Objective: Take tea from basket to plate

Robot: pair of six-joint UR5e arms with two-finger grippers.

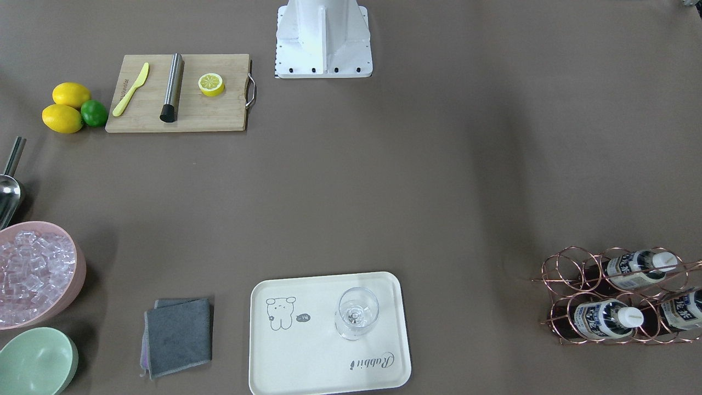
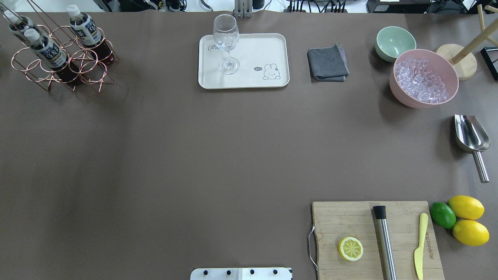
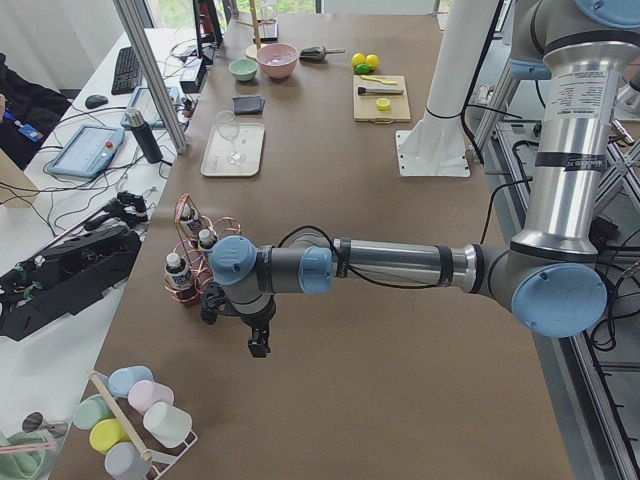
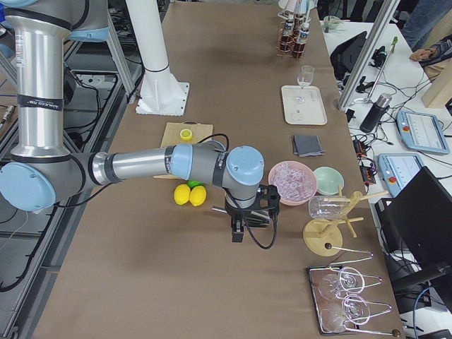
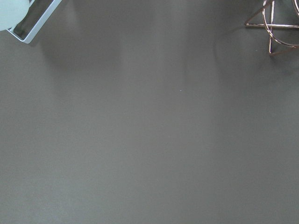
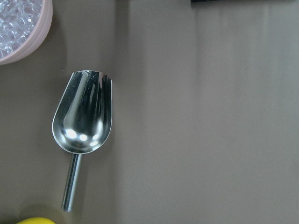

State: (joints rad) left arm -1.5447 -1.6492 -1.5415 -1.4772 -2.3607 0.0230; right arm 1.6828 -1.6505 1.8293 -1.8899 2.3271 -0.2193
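Far left of the overhead view: copper wire basket (image 2: 87, 64), three tea bottles standing in its ring cells. The one nearest the tray is the tea bottle (image 2: 83, 25), cap up. None is out, so the job's at its opening step: the reach for a bottle.

L gripper (image 3: 258, 343) hangs over bare table near the basket, pointing down. It's seen from the side cam only, so can't tell if the pincer is apart or together. The L wrist cam shows plain table plus one basket foot (image 5: 275, 37) at top right — not lined up over a bottle.

Centre: cream bear plate (image 2: 253, 50), well apart from the basket. A wine glass (image 2: 226, 39) stands on its left half; the right half is free.

Right side: R gripper (image 4: 237, 232) is over the steel scoop (image 6: 84, 116) by the pink ice bowl (image 6: 23, 28). Pincer state can't be told either.

Next, I reckon: L arm gets above a cap, fingers apart, drops past the tall handle, clamps the neck and lifts straight up out of the ring — then carries it to the plate's free half, clear of the glass.
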